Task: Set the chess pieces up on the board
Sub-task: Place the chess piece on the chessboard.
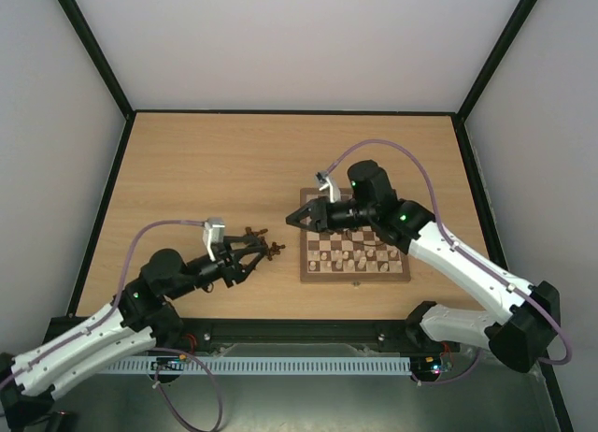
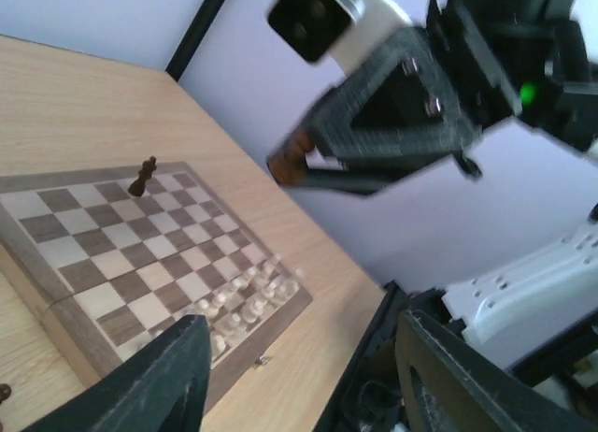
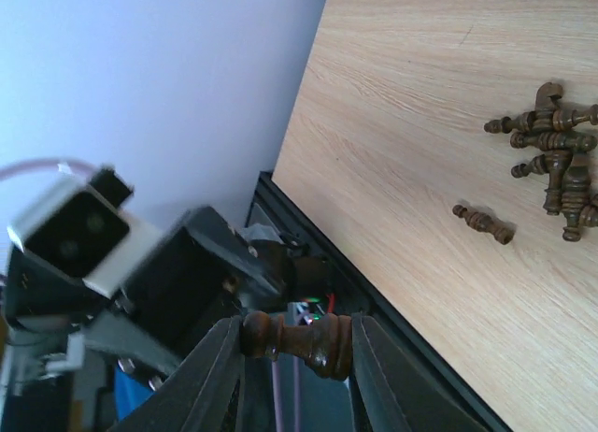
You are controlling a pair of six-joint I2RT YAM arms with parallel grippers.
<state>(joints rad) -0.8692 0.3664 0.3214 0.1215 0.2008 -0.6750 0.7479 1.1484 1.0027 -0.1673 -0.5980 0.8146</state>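
The board (image 1: 400,269) lies right of centre, with cream chess pieces (image 1: 353,259) standing in its near rows. In the left wrist view the board (image 2: 93,254) carries one upright dark piece (image 2: 142,177) at its far edge and cream pieces (image 2: 245,296) near the clasp. My right gripper (image 1: 292,222) hovers just off the board's left edge, shut on a dark pawn (image 3: 318,343) held crosswise. My left gripper (image 1: 256,249) is open and empty beside a heap of dark pieces (image 1: 272,248) lying on the table. The heap (image 3: 553,165) also shows in the right wrist view.
One dark piece (image 3: 483,223) lies apart from the heap. Black frame rails (image 1: 93,217) and pale walls bound the wooden table (image 1: 215,161). The two grippers face each other closely; the right gripper (image 2: 392,123) fills the upper part of the left wrist view.
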